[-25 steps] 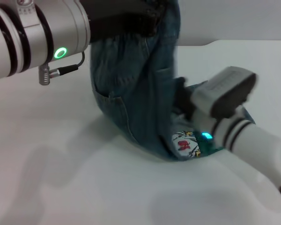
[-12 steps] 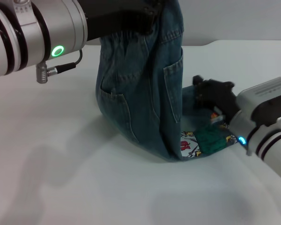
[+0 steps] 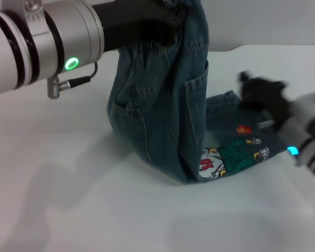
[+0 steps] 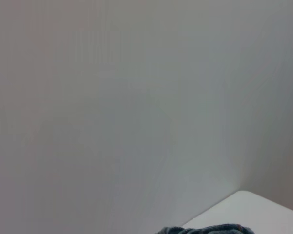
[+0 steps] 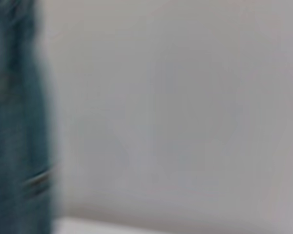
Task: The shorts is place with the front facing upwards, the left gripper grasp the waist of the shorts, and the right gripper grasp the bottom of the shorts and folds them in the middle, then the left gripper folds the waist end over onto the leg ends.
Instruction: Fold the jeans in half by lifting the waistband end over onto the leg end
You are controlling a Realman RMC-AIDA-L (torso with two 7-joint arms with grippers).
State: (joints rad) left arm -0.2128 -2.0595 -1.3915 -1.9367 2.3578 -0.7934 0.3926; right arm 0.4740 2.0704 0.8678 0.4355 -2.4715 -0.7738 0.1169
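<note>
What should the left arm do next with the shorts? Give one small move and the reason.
Probably carry the waist toward the robot's right and lower it over the leg ends. The left end effector holds the waist lifted, the shorts hang from it, the leg ends lie flat on the table, and the right end effector hovers beside them, blurred.

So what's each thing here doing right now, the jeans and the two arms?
shorts: waist lifted off the table, body hanging, leg ends lying flat with the cartoon patch showing.
left end effector: raised, shut on the waist.
right end effector: blurred, above the leg ends, off the cloth.
table: bears the shorts.
</note>
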